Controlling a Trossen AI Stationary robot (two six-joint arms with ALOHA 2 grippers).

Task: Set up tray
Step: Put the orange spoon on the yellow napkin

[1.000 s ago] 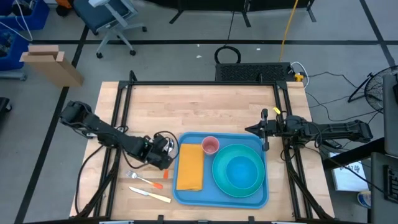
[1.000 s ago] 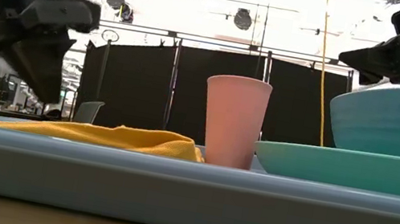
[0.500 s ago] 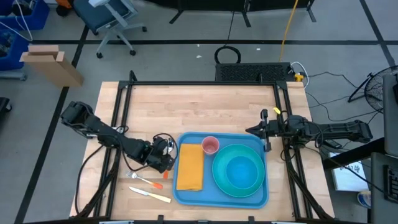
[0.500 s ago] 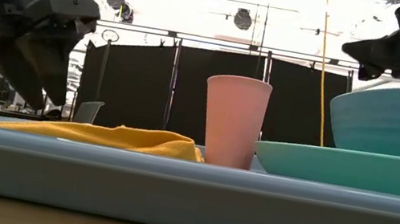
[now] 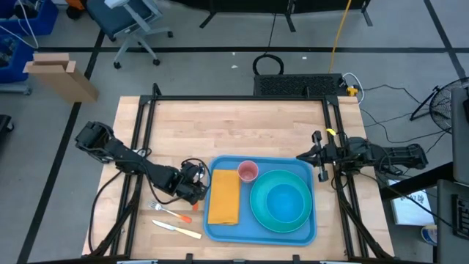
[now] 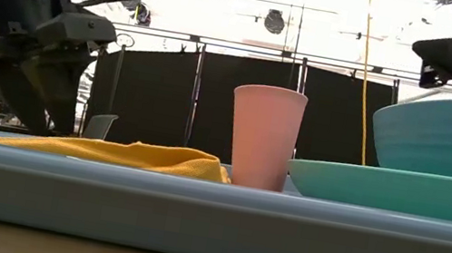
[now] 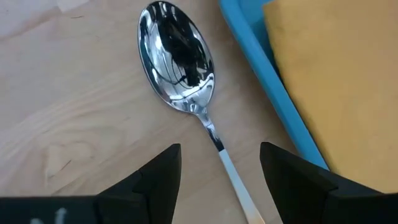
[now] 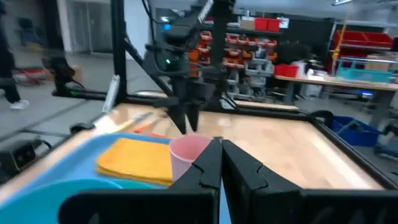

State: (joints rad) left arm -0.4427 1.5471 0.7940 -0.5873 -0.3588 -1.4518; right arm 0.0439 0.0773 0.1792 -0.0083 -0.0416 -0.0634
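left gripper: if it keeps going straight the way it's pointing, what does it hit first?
Most likely the spoon. The left gripper is open, pointing down at the table, with the spoon's handle running between its fingers, just beside the tray rim. How far above the spoon it hangs is unclear.

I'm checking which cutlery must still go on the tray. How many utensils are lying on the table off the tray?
3, all left of the tray: a spoon lies under the left gripper, beside the tray's rim; a fork lies nearer the front edge; a knife lies nearest that edge. The arm may hide more.
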